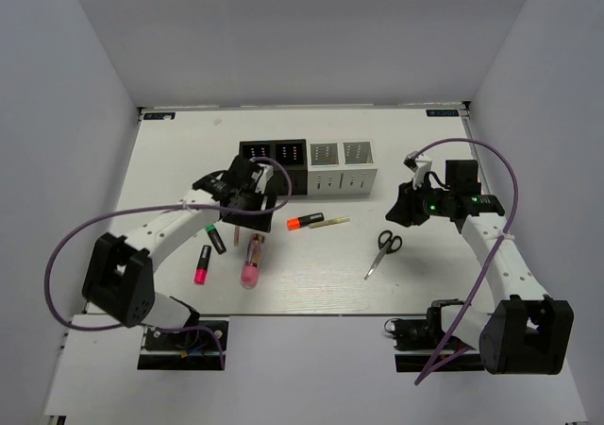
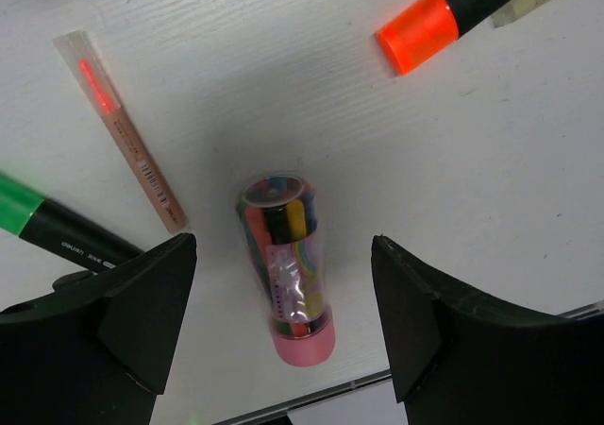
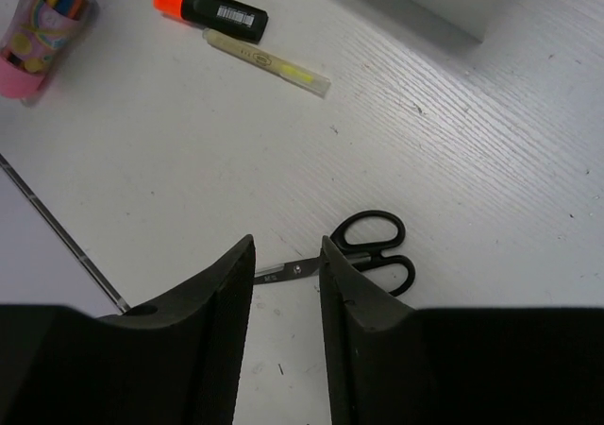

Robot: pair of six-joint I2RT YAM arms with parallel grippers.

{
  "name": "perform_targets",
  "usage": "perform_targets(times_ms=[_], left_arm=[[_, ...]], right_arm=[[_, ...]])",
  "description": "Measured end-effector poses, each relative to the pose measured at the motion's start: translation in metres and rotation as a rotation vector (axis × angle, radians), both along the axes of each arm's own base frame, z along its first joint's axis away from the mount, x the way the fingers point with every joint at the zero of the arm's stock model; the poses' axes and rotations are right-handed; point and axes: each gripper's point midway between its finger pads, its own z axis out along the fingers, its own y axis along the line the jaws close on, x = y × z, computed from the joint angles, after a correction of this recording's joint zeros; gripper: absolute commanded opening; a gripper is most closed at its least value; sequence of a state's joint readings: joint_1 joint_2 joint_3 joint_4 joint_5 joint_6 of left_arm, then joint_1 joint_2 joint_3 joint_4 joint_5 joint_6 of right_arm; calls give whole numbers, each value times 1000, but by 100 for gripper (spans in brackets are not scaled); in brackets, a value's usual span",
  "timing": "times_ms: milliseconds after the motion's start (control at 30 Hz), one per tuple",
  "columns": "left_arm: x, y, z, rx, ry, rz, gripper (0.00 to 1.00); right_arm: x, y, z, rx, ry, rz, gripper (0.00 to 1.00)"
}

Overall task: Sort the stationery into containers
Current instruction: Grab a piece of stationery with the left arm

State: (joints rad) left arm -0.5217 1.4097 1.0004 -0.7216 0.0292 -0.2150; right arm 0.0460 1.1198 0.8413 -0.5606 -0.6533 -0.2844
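Note:
The containers (image 1: 307,165) are four joined cups at the back, two black on the left and two white on the right. My left gripper (image 1: 247,206) is open and empty above the table. In the left wrist view the pink tube (image 2: 283,260) lies between its spread jaws (image 2: 283,302), untouched. The tube also shows in the top view (image 1: 250,261). A pink stick (image 2: 118,127), a green-capped marker (image 2: 57,229) and an orange-capped marker (image 2: 444,14) lie around it. My right gripper (image 1: 412,208) is narrowly open and empty, hovering over the black-handled scissors (image 3: 373,247), which also show in the top view (image 1: 383,250).
A yellowish stick (image 1: 330,222) lies beside the orange-capped marker (image 1: 304,221). A pink-capped marker (image 1: 202,264) lies near the table's front left. The table's front edge (image 2: 311,392) runs just below the tube. Purple cables loop over both arms.

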Motion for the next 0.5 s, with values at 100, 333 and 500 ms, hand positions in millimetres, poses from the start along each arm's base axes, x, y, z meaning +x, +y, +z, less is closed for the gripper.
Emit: perform_targets(times_ms=[100,333,500], left_arm=[[2,-8,-4,56,47,-13,85],[-13,-3,-31,182,176,-8,85],[-18,4,-38,221,212,16,85]], right_arm=[[0,-1,-1,-5,3,-4,41],[-1,-4,-4,-23,11,-11,42],[-1,-5,-5,-30,9,-12,44]])
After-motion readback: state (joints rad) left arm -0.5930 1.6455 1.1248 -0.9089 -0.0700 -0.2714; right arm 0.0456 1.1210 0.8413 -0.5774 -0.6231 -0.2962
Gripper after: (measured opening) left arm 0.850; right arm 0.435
